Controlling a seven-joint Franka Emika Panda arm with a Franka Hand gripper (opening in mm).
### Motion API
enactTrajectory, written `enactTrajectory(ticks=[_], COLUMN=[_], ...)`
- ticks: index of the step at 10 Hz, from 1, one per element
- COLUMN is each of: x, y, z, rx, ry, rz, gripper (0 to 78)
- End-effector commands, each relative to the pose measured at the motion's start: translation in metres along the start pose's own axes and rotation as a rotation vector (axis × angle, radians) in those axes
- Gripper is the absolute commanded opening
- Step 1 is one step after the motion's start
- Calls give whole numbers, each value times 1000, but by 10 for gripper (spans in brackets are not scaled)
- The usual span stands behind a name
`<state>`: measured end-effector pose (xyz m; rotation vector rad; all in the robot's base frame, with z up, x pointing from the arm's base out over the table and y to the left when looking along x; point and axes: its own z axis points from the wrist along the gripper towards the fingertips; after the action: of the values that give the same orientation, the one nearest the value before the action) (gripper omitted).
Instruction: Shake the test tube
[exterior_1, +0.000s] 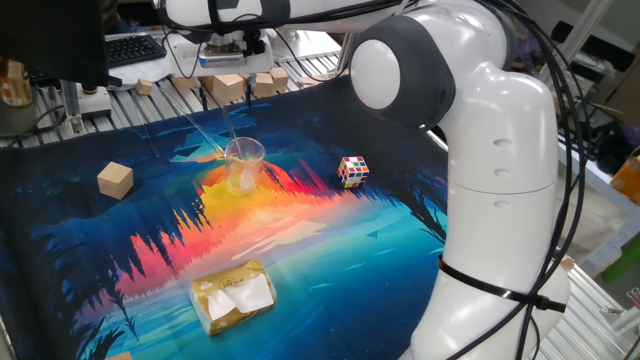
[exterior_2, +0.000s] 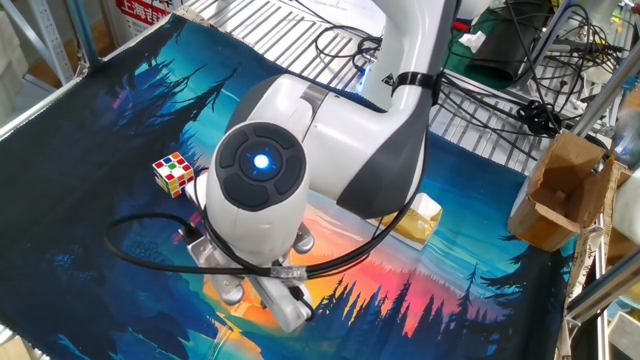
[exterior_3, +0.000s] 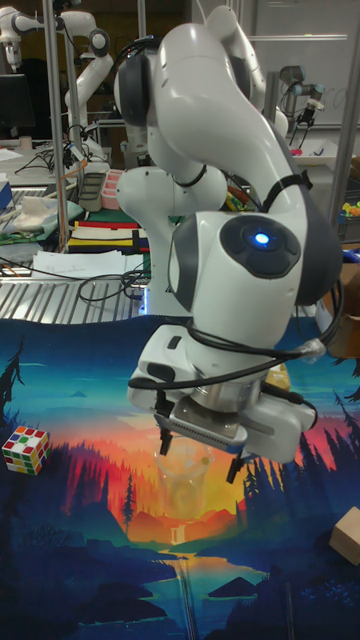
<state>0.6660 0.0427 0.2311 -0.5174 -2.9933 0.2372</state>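
A squat clear beaker (exterior_1: 243, 163) stands on the colourful mat (exterior_1: 330, 240), left of its middle. Two thin clear glass sticks lean out of it toward the back left. The steeper one, which I take for the test tube (exterior_1: 224, 120), rises toward my gripper. The longer, flatter one is the other rod (exterior_1: 195, 122). My gripper (exterior_1: 236, 47) hangs above the beaker at the frame's top edge. In the tall fixed view the gripper (exterior_3: 198, 452) is open just above the beaker (exterior_3: 186, 482), with nothing between its fingers. My arm hides the beaker in the other fixed view.
A Rubik's cube (exterior_1: 352, 171) lies right of the beaker. A wooden block (exterior_1: 115, 180) sits to its left and a yellow packet (exterior_1: 233, 295) near the front. More wooden blocks (exterior_1: 228, 86) line the mat's back edge. A cardboard box (exterior_2: 560, 190) stands on the mat's edge.
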Motion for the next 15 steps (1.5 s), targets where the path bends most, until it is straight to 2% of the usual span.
enactTrajectory(ticks=[1,4,6,7,8,14,15], x=[-1,-1,-1,-1,-1,-1,-1], y=[0,0,0,0,0,0,1], z=[-2,-2,-2,-2,-2,-1,4], rx=[-1,-7,-18,-43,-84,-57,-48], ry=[-4,3,26,36,52,49,46], rz=[-2,0,-1,-4,-2,10,13], gripper=[775,775,775,775,775,775,775])
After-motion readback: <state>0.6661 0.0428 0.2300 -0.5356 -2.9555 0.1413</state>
